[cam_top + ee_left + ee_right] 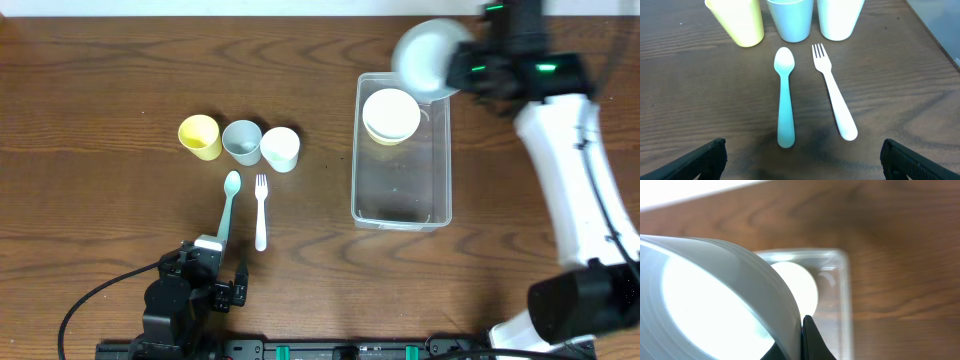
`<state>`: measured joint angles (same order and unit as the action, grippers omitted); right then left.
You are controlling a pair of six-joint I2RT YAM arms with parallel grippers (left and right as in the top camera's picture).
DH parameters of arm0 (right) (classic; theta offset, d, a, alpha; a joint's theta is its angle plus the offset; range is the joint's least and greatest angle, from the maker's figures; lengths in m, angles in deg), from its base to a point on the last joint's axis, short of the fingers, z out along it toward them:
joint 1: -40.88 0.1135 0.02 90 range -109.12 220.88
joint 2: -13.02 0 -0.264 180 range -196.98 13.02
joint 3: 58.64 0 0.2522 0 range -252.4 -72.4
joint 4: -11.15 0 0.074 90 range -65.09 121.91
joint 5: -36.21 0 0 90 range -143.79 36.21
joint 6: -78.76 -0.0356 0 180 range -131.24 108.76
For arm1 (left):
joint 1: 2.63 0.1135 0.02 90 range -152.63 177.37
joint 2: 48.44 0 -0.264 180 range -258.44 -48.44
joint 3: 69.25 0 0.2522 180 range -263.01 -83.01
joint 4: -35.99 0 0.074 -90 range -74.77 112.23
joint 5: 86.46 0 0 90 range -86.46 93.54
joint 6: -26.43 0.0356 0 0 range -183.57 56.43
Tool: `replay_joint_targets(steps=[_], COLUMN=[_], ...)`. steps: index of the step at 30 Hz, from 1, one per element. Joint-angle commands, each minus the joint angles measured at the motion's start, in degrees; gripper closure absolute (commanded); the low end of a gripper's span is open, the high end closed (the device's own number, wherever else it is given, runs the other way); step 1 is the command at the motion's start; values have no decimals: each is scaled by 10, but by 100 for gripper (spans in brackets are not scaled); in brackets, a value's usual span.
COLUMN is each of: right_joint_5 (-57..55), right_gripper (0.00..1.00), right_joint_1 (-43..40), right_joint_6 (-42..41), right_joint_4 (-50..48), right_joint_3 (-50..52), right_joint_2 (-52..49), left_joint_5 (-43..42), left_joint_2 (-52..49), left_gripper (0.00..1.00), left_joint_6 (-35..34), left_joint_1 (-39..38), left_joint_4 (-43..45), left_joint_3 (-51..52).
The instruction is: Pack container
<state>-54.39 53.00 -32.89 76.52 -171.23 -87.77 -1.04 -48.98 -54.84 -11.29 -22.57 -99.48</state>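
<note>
Overhead: even, diffuse light on the table (100,80), shadows short and soft; the bowl (428,58) at upper right is blurred. Left wrist: sharp focus on spoon (785,100) and fork (832,95), faint soft shadows beside them, bottom corners dark. Right wrist: the near bowl (715,305) is out of focus and blown out to white, with pale glare on the container (837,260) rim.

no readable text or labels anywhere
</note>
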Motion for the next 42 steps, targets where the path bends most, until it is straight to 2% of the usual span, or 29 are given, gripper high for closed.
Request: replay_joint_targets(steps=[1, 8, 13, 14, 16, 17, 22, 26, 28, 30, 33, 35, 36, 37, 39, 40, 42], right_joint_5=[-100, -110, -90, -80, -52, -36, -24, -24, -14, 22, 71, 67, 67, 67, 66, 64, 59], right_gripper=[99, 99, 95, 90, 49, 41, 28, 30, 37, 49, 82, 89, 87, 77, 48, 40, 38], right_joint_1=[43, 50, 37, 36, 34, 33, 27, 3, -20, -41, -55, -52, -48, -43, -32, -26, -19], right_joint_6=[-4, -6, -10, -9, 10, 18, 25, 23, 20, 20, 27, 27, 26, 26, 27, 27, 26], right_joint_4=[3, -41, -43, -43, -42, -40, -36, -27, -18, -10, 7, 17, 16, 12, -5, -15, -31], right_joint_3=[15, 15, 14, 14, 14, 14, 14, 14, 14, 14, 14, 18, 23, 28, 41, 48, 59], right_joint_2=[-68, -183, -200, -197, -189, -184, -125, -53, -21, -3, 2, -7, -14, -23, -41, -53, -73], left_joint_5=[-6, -6, -6, -6, -6, -6, -6, -6, -6, -6, -6, -6, -6, -6, -6, -6, -6], left_joint_2=[3, 3, 3, 3, 3, 3, 3, 3, 3, 3, 3, 3, 3, 3, 3, 3, 3], left_gripper=[2, 2, 2, 2, 2, 2, 2, 2, 2, 2, 2, 2, 2, 2, 2, 2, 2], left_joint_6=[-9, -9, -9, -9, -9, -9, -9, -9, -9, -9, -9, -9, -9, -9, -9, -9, -9], left_joint_1=[2, 2, 2, 2, 2, 2, 2, 2, 2, 2, 2, 2, 2, 2, 2, 2, 2], left_joint_4=[1, 1, 1, 1, 1, 1, 1, 1, 1, 1, 1, 1, 1, 1, 1, 1, 1], left_joint_3=[0, 0, 0, 0, 0, 0, 0, 0, 0, 0, 0, 0, 0, 0, 0, 0, 0])
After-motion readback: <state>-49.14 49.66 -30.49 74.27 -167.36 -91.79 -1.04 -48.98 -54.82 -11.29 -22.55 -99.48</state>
